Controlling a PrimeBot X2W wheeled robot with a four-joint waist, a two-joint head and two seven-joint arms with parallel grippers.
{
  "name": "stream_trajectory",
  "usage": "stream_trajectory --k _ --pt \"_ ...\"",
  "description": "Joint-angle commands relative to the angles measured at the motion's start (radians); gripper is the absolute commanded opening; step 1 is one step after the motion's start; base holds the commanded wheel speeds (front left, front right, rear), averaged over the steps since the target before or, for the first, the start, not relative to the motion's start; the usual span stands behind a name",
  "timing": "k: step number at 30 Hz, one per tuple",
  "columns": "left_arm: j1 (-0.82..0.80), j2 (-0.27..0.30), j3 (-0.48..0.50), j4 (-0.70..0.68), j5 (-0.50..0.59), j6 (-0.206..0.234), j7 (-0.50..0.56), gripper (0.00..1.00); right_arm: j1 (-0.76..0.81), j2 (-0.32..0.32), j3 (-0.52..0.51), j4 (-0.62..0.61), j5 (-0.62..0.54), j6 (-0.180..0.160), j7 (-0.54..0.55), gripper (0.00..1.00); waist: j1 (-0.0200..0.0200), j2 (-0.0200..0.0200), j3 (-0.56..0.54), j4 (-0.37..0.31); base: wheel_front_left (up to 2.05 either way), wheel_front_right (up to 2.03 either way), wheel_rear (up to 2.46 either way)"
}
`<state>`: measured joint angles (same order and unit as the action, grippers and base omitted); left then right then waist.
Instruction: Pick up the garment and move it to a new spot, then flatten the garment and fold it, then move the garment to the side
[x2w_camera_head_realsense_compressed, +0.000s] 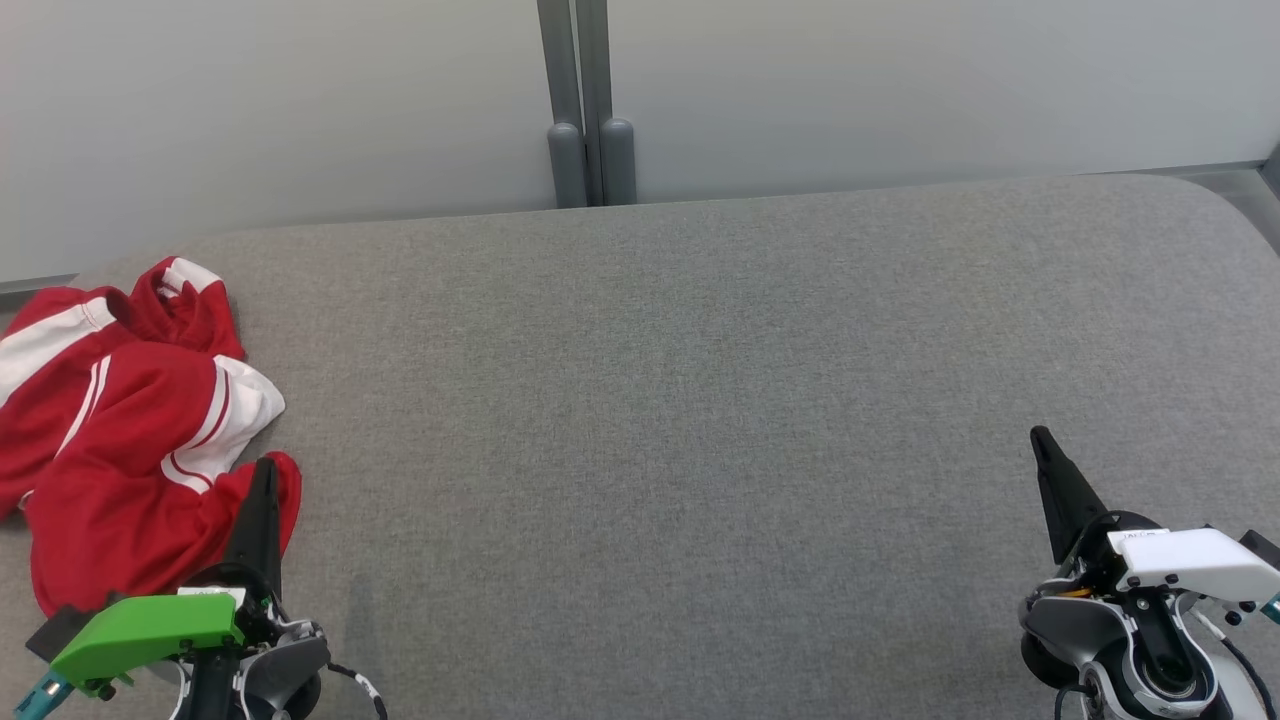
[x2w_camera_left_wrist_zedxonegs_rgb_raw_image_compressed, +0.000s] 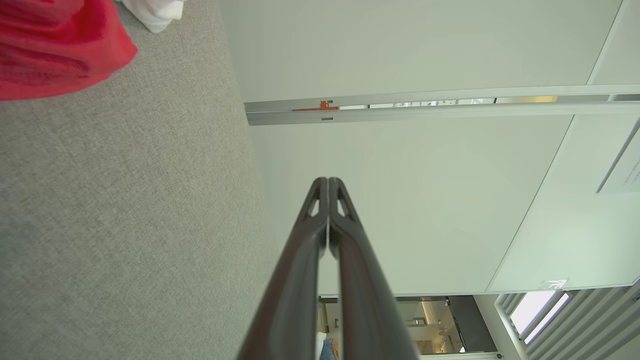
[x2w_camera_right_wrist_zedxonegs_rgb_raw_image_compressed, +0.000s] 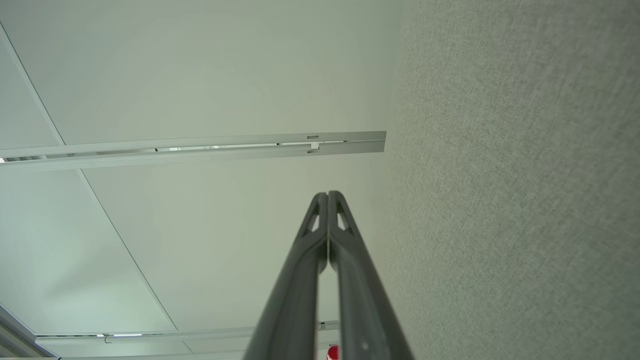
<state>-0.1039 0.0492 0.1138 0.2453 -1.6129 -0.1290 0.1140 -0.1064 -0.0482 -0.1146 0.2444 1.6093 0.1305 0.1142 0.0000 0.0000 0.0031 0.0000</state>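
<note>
1. Crumpled red fabric garment with white stripes and white cuffs (x2w_camera_head_realsense_compressed: 120, 430): bunched in a heap at the left end of the grey woven-fabric-covered surface (x2w_camera_head_realsense_compressed: 700, 400), partly cut off by the head view's left border. Not flattened, not folded.
2. Left pincer (x2w_camera_head_realsense_compressed: 265, 468): lower left of head view, long dark fingers pressed together, pinching nothing. Tip overlaps the garment's near-right edge in head view.
3. Left wrist view: both fingers (x2w_camera_left_wrist_zedxonegs_rgb_raw_image_compressed: 300, 280) shut tip to tip, aimed at the pale wall. Red cloth and a bit of white cloth in the top-left corner, apart from the fingertips.
4. Right pincer (x2w_camera_head_realsense_compressed: 1042, 437): lower right of head view, pressed together, empty, over bare grey fabric, well apart from the garment.
5. Right wrist view: fingers (x2w_camera_right_wrist_zedxonegs_rgb_raw_image_compressed: 300, 295) closed tip to tip, grey fabric along the right side.
6. Bright green plastic cover (x2w_camera_head_realsense_compressed: 140, 625) on left wrist, white plastic cover (x2w_camera_head_realsense_compressed: 1190, 560) on right wrist.
7. Pale flat wall panels (x2w_camera_head_realsense_compressed: 900, 90) behind the surface, with two grey upright posts (x2w_camera_head_realsense_compressed: 590, 150) side by side at the far edge.
</note>
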Motion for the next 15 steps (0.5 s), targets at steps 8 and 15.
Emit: stream_trajectory --k 8,15 --pt "-0.013 0.002 0.001 -0.001 0.001 -0.005 0.002 0.0 -0.006 -0.002 0.0 0.001 0.007 0.001 0.002 0.0 0.0 0.0 0.0 0.0 0.0 0.0 0.0" --pt "-0.013 0.002 0.001 -0.001 0.001 -0.005 0.002 0.0 -0.006 -0.002 0.0 0.001 0.007 0.001 0.002 0.0 0.0 0.0 0.0 0.0 0.0 0.0 0.0"
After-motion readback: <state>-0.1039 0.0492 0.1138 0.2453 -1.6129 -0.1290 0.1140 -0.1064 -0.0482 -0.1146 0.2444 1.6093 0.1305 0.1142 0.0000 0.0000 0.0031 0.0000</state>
